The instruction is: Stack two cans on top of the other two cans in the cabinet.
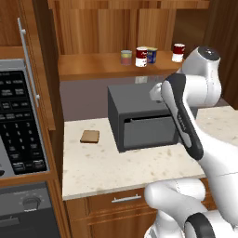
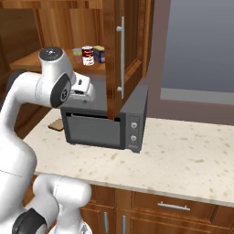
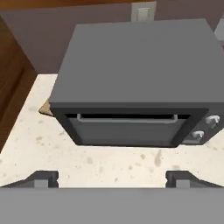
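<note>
On the shelf of the brown wooden cabinet, all the cans stand upright and none is stacked. From the left there is a dull grey can with pink and green bands, a red-and-white can and a dark blue can with a yellow label close together. A second red-and-white can stands apart to the right, beside my arm's upper joint. My gripper is open and holds nothing. It hangs over the counter in front of the oven, below the shelf, pointing down.
A dark grey boxy oven sits on the speckled counter under the shelf. A small brown square lies to its left. An open cabinet door hangs on the right. A black keypad panel stands at the left.
</note>
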